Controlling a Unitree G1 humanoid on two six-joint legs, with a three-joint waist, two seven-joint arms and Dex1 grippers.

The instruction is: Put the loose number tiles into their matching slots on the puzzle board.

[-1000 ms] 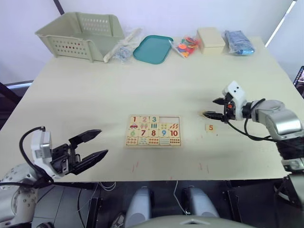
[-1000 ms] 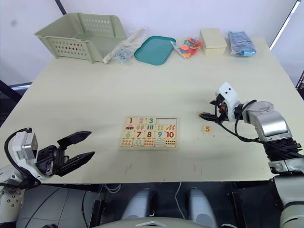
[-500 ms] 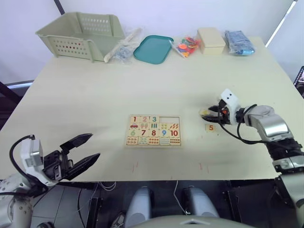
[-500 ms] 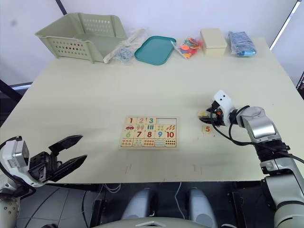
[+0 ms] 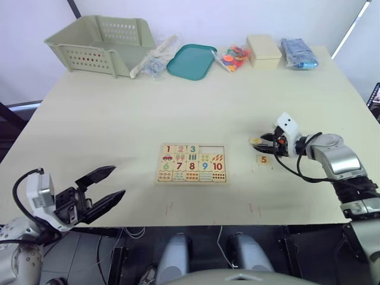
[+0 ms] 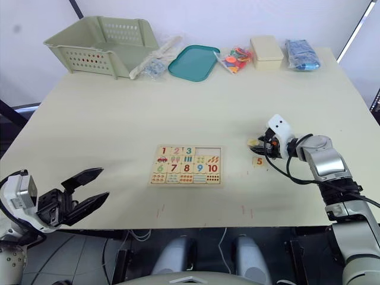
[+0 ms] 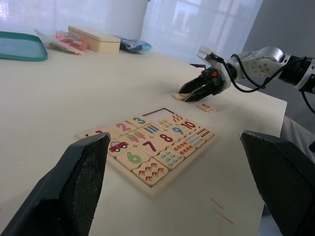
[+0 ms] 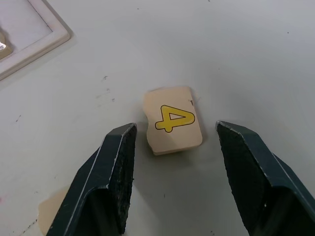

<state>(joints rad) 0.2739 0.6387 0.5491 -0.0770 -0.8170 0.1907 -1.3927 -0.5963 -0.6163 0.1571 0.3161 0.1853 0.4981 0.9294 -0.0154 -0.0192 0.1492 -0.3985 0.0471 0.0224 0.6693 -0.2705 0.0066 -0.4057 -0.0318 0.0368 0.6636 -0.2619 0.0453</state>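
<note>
right end effector (image 8: 170,184) open, fingers either side of the 4 tile (image 8: 173,120) lying flat on the table (image 5: 119,119), right of the puzzle board (image 5: 192,162). thin, light, stiff wood (may slide), pinch opposite edges. left end effector (image 5: 107,193) open, idle.

1. This looks like a robot test room or lab: one large pale table (image 5: 148,107) stands against bare white walls (image 6: 237,15).
2. Practice props line its far edge: a green basket (image 5: 101,43), a teal tray (image 5: 190,60), bagged plastic pieces (image 5: 233,57) and a small box (image 5: 263,50).
</note>
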